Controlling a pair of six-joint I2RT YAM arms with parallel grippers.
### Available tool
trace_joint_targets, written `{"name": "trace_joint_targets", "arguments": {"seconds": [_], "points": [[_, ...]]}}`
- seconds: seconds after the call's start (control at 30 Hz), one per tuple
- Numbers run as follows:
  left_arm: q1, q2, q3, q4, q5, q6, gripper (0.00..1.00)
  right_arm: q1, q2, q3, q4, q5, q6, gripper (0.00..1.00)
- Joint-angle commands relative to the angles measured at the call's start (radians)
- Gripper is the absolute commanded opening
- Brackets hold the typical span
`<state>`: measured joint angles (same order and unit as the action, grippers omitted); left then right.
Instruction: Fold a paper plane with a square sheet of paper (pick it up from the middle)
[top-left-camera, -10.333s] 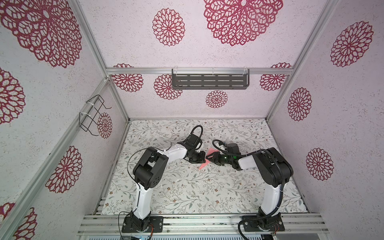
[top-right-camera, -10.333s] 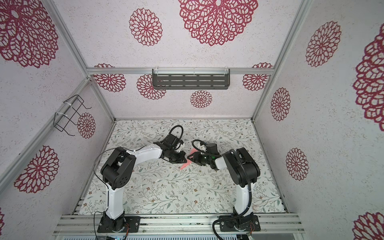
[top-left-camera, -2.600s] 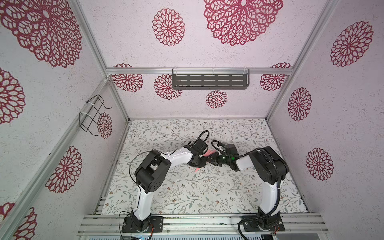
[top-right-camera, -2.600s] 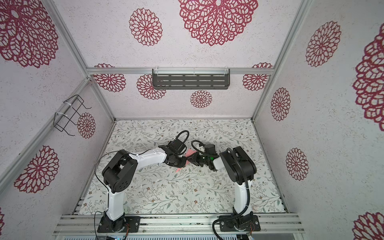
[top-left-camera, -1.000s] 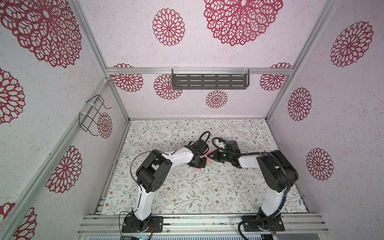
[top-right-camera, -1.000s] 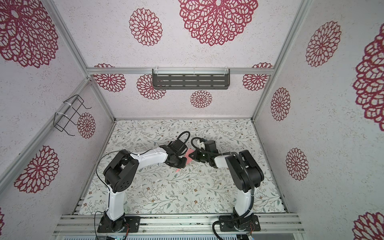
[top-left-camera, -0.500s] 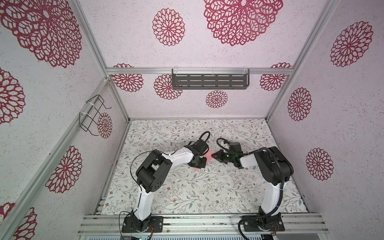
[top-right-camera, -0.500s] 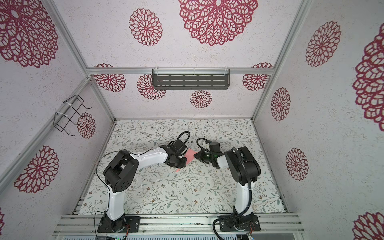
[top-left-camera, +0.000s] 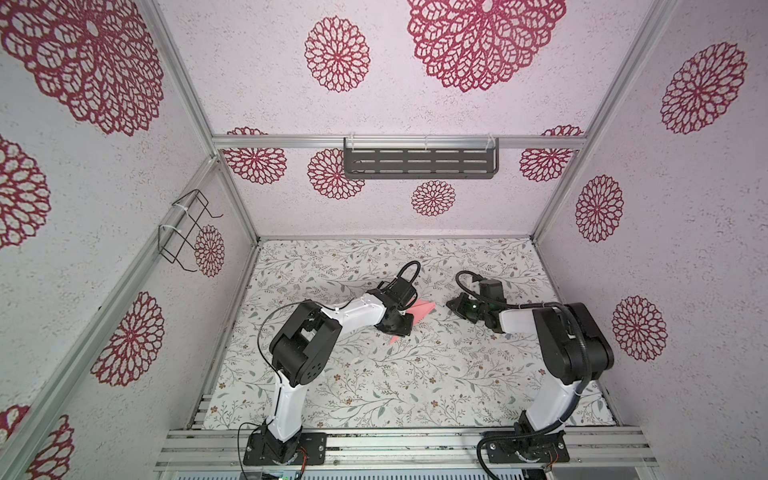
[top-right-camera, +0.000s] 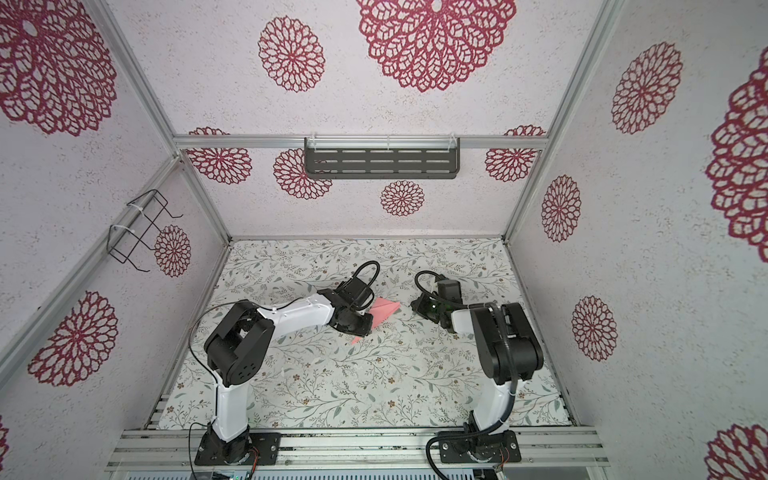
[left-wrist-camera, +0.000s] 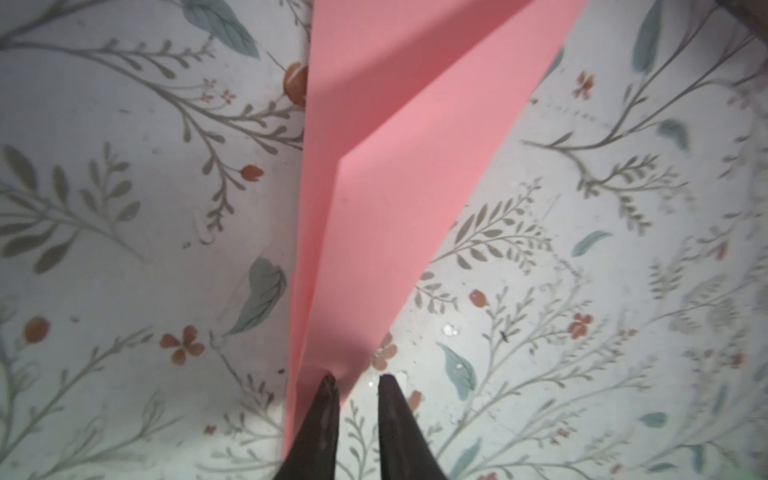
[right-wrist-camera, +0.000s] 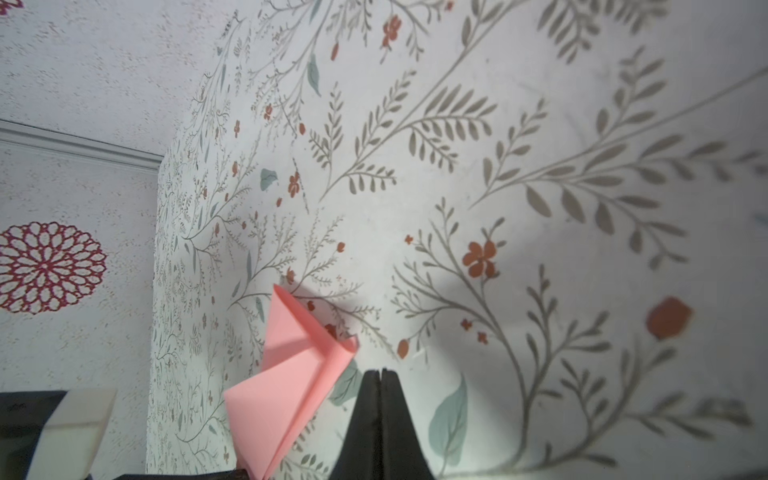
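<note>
1. Lying just below frame centre on the table (top-left-camera: 374, 374), the paper plane (top-left-camera: 422, 309) sat between both grippers.
2. Left gripper (left-wrist-camera: 355, 378) stood slightly spread at its narrow end.
3. Right gripper (right-wrist-camera: 380, 372) was pressed together, empty.

Salmon-pink paper plane (top-left-camera: 420, 311) lay flat mid floral table (top-left-camera: 374, 374), middle hidden under left gripper (top-left-camera: 404, 326), pointed tip poking out toward camera; right gripper (top-left-camera: 452, 306) sat low, just beside wide end, not touching
</note>
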<state>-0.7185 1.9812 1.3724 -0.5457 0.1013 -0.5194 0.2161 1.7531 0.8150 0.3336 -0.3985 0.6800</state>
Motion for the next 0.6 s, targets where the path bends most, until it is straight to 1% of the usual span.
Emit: {"name": "trace_joint_targets", "arguments": {"seconds": [0.0,0.07,0.1,0.13,0.17,0.2,0.27,0.33,0.37,0.43,0.5,0.57], "points": [[0.029,-0.163,0.019,0.099,-0.008,0.010,0.40,0.035,-0.086,0.050,-0.157,0.099,-0.058,0.18],[0.052,-0.233,-0.023,0.149,-0.058,-0.008,0.49,0.069,-0.121,0.055,-0.203,0.144,-0.060,0.33],[0.065,-0.265,-0.042,0.166,-0.080,-0.014,0.52,0.084,-0.129,0.071,-0.253,0.188,-0.028,0.39],[0.084,-0.299,-0.072,0.182,-0.105,-0.024,0.55,0.096,-0.130,0.096,-0.325,0.218,-0.009,0.41],[0.106,-0.336,-0.104,0.200,-0.132,-0.037,0.59,0.111,-0.127,0.118,-0.363,0.222,0.002,0.41],[0.130,-0.371,-0.135,0.215,-0.160,-0.051,0.63,0.129,-0.125,0.132,-0.395,0.236,0.018,0.42],[0.175,-0.431,-0.193,0.236,-0.198,-0.064,0.71,0.178,-0.126,0.153,-0.422,0.272,0.045,0.46],[0.220,-0.485,-0.233,0.226,-0.236,-0.068,0.76,0.233,-0.107,0.212,-0.504,0.321,0.063,0.48],[0.248,-0.513,-0.249,0.212,-0.244,-0.066,0.78,0.267,-0.099,0.240,-0.538,0.354,0.070,0.49],[0.298,-0.569,-0.280,0.190,-0.267,-0.063,0.83,0.332,-0.086,0.291,-0.601,0.446,0.106,0.55],[0.344,-0.636,-0.321,0.189,-0.277,-0.043,0.86,0.398,-0.056,0.357,-0.670,0.532,0.150,0.69],[0.384,-0.688,-0.346,0.175,-0.280,-0.028,0.94,0.452,-0.016,0.434,-0.739,0.612,0.186,0.85]]}}
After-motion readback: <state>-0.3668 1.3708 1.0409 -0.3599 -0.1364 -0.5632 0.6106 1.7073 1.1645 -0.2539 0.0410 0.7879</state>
